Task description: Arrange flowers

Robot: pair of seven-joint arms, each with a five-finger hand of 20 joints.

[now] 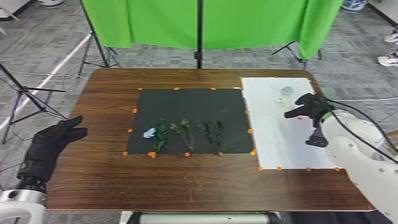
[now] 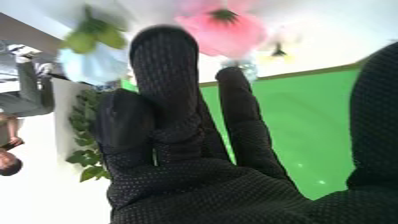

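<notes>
Your R hand [image 1: 311,107] is open, R of the blk mat [image 1: 187,104], w/ the pink flower [image 2: 222,34] near its fingers; your L hand [image 1: 55,140] is L of the mat, fingers relaxed. Blue flower [image 1: 149,133] & green sprigs [image 1: 161,136] lie on the mat.

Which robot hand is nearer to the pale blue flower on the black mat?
The left hand, left of the flower; the right hand is farther, right of it, over the white sheet.
</notes>
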